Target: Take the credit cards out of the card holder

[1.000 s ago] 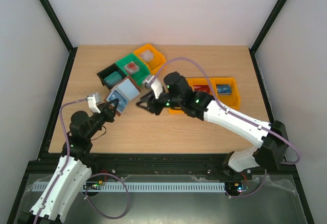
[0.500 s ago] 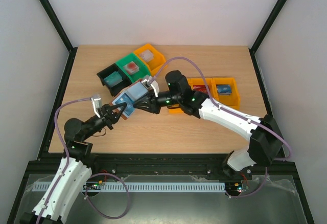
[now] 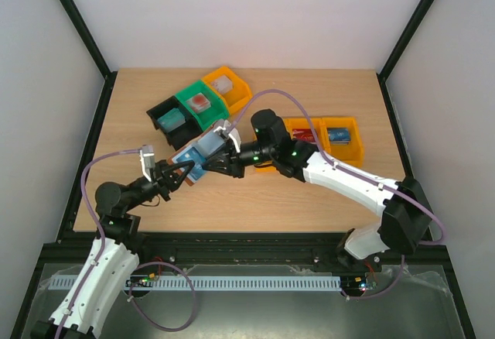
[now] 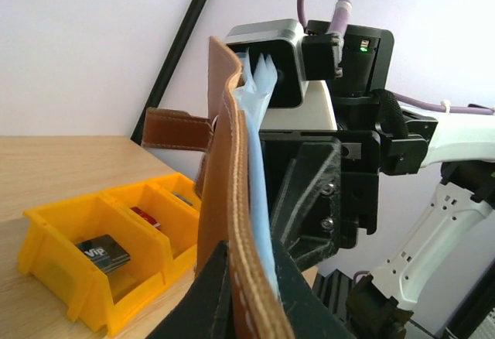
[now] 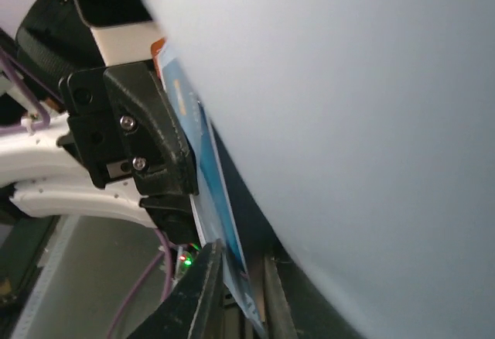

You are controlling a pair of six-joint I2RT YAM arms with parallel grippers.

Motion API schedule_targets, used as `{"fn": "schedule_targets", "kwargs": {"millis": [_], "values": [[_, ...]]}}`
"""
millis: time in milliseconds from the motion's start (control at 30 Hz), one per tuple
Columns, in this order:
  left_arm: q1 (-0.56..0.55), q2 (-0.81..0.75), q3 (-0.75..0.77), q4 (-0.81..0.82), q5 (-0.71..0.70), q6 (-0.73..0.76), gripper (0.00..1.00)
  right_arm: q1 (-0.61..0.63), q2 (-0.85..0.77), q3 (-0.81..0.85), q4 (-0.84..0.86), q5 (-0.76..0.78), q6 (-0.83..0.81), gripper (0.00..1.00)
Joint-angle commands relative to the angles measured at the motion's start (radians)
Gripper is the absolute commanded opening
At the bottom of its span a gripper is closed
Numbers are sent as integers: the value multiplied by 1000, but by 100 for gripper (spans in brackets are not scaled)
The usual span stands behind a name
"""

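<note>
Two pincers meet at the card holder (image 3: pixel 199 152), which is held over the left-centre of the table (image 3: pixel 309 200), just in front of the row of black, green and yellow bins (image 3: pixel 199 103).

1. Left pincer (image 4: pixel 244 308): closed on the lower edge of the card holder. In the left wrist view, the brown leather stands upright between its fingers, with the pale blue-grey lining facing the right arm. The snap tab (image 4: pixel 174 128) sticks out sideways from the upper edge.

2. Right pincer (image 3: pixel 216 159): set against the lined side of the card holder, opposite the left pincer. In the right wrist view its jaws stand narrow, with the edge of a thin blue sheet (image 5: pixel 220 231) running between them. It cannot be told whether the fingers clamp this sheet, or whether it is a card or part of the lining.

3. Background: three orange-yellow bins (image 4: pixel 93 277) sit on the table beyond the card holder. The nearest one contains a dark card (image 4: pixel 104 252).
</note>
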Motion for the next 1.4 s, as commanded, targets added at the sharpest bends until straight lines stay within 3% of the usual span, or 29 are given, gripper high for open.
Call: {"fn": "schedule_targets", "kwargs": {"millis": [0, 333, 433, 500, 800, 900, 933, 1033, 1100, 1200, 1367], "values": [[-12, -8, 6, 104, 68, -13, 2, 29, 0, 0, 1, -46, -53, 5], [-7, -17, -2, 75, 69, -20, 3, -26, -86, -16, -55, -54, -109, 2], [-7, -19, -3, 66, 81, -27, 23, -32, -99, -14, -63, -65, -117, 2], [-7, -20, -4, 62, 88, -25, 26, -36, -105, -7, -80, -63, -132, 2], [-8, -13, -4, 85, 77, -11, 14, -37, -80, 11, -93, -99, -123, 2], [-9, -11, -4, 87, 82, -5, 4, -34, -60, 9, -76, -108, -109, 2], [-9, -12, -4, 85, 86, -3, 2, -34, -57, 9, -72, -112, -105, 3], [-9, -16, 1, 72, 83, -1, 2, -37, -62, 10, -88, -106, -127, 20], [-7, -18, 1, 65, 72, -2, 2, -49, -81, 2, -107, -88, -151, 24], [-5, -20, -6, 83, 70, -13, 2, -73, -98, -18, -115, -82, -150, 22], [-4, -19, -6, 92, 74, -18, 2, -76, -92, -26, -111, -102, -139, 8]]}}
